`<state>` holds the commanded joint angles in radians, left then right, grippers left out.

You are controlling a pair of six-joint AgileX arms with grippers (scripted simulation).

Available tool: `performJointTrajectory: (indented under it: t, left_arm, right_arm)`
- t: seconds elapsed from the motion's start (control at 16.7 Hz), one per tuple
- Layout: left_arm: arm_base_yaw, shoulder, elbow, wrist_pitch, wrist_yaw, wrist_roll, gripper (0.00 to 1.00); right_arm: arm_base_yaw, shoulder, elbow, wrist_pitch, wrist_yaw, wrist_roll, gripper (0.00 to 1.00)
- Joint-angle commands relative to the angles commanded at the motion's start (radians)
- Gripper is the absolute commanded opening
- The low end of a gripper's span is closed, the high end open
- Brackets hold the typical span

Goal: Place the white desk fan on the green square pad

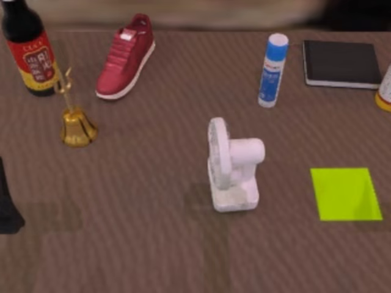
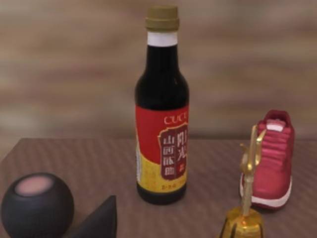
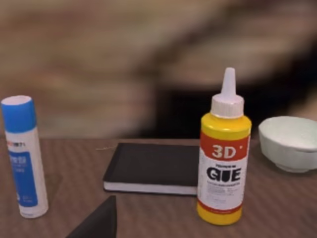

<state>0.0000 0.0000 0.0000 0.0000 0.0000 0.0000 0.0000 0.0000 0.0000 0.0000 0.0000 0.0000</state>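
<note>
The white desk fan [image 1: 233, 166] stands upright near the middle of the table, its round grilled head facing left. To its right lies the green square pad [image 1: 345, 193], flat and bare, a short gap from the fan. My left gripper [image 1: 7, 210] is parked at the table's left edge, far from the fan. In the left wrist view one dark finger [image 2: 101, 220] shows with nothing against it. My right gripper is out of the top view. Its wrist view shows one dark finger [image 3: 101, 220] over bare table. Neither wrist view shows the fan or the pad.
Along the back stand a soy sauce bottle [image 1: 27, 49], a red shoe [image 1: 125, 56], a blue-and-white glue stick [image 1: 273, 70] and a black notebook [image 1: 341, 63]. A gold bell [image 1: 76, 125] is at the left, a yellow glue bottle [image 3: 223, 163] and white bowl [image 3: 290, 144] at the far right.
</note>
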Motion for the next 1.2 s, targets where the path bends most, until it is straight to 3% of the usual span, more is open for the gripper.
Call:
performJointTrajectory:
  t: [0.3,0.6,0.9,1.2]
  left_arm:
    - [0.000,0.000,0.000,0.000,0.000,0.000,1.00]
    - [0.000,0.000,0.000,0.000,0.000,0.000,1.00]
    - [0.000,0.000,0.000,0.000,0.000,0.000,1.00]
    - [0.000,0.000,0.000,0.000,0.000,0.000,1.00]
  right_arm:
    - [0.012,0.043,0.027,-0.035,0.002,-0.003,1.00]
    - [0.059,0.251,0.194,-0.197,0.020,0.003,1.00]
    - [0.124,0.539,0.511,-0.407,0.053,0.054,1.00]
    - [0.205,0.845,0.959,-0.610,0.079,0.156,1.00]
